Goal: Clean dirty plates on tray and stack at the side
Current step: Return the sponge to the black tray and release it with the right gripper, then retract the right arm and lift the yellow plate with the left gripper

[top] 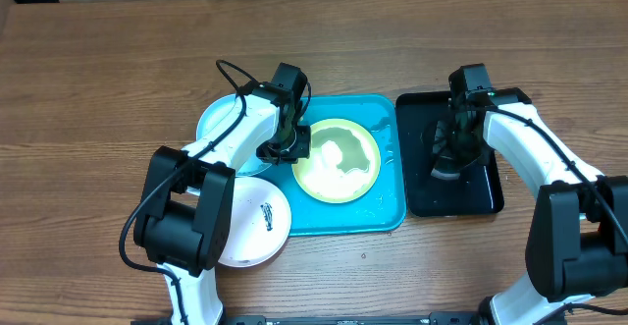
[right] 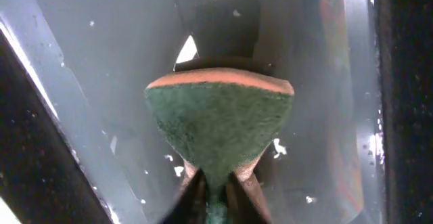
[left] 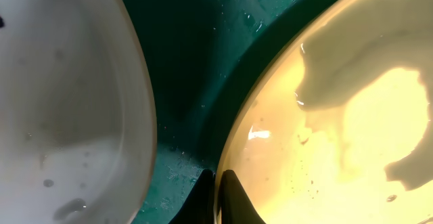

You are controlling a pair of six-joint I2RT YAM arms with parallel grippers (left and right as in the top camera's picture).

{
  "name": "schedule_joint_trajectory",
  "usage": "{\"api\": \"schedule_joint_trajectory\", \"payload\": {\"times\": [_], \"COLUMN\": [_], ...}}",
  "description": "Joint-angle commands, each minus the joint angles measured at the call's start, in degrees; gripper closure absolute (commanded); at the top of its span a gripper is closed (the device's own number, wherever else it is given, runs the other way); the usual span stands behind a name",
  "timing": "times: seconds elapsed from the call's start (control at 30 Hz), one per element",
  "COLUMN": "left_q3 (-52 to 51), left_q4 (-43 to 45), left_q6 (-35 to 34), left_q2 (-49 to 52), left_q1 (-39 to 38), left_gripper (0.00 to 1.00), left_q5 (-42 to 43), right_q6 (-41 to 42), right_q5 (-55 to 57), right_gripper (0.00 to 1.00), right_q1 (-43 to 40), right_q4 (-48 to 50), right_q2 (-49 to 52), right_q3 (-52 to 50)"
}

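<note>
The rim of the round yellow-green plastic plate (top: pixel 339 158) is clamped between the left fingers (left: pixel 199 207). This plate is seen lying on the large turquoise-blue plastic tray (top: pixel 383 212), with a whitish film across it. The round light blue plastic plate (top: pixel 214 121) is found at the tray's left edge. The round white plastic plate (top: pixel 250 232), dark-smeared, lies at its lower left corner on the wooden table (top: pixel 98 89). A green-and-orange sponge (right: pixel 220 126) is pinched by the right fingers (right: pixel 194 195) over the wet black tray (top: pixel 481 192).

Table (top: pixel 98 70), blue tray (top: pixel 388 207), black tray (top: pixel 486 195), white plate (top: pixel 250 229)
</note>
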Motion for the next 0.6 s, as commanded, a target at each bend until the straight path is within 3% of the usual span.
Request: {"api": "schedule_joint_trajectory", "payload": {"times": [0.0,0.07,0.13,0.3,0.47,0.57], "left_q3": [-0.46,-0.46,-0.46,-0.46,-0.59,-0.61], "left_q4": [0.24,0.22,0.22,-0.13,-0.35,-0.35], "left_q6": [-0.61,-0.61,-0.61,-0.61,-1.29,-1.31], "left_q2": [1.2,1.18,1.2,1.2,1.2,1.2], "left_q1": [-0.55,-0.55,-0.55,-0.55,-0.63,-0.66], "left_gripper": [0.95,0.92,0.85,0.72,0.72,0.77], "left_q5": [-0.04,-0.04,-0.04,-0.04,0.79,0.79], "right_q6": [-1.49,-2.16,-2.16,-2.03,-1.86,-1.88], "right_q5": [-0.24,-0.39,-0.15,1.22,1.2,1.22], "right_gripper": [0.61,0.31,0.2,0.18,0.13,0.05], "right_q1": [0.13,-0.11,-0.7,-5.05,-12.22,-15.8], "right_q4": [-0.87,-3.19,-5.31,-9.38,-8.87,-9.4], "right_q2": [-0.15,-0.15,-0.15,-0.15,-0.13,-0.13], "right_q3": [3.15,6.43,9.35,16.61,18.14,17.97]}}
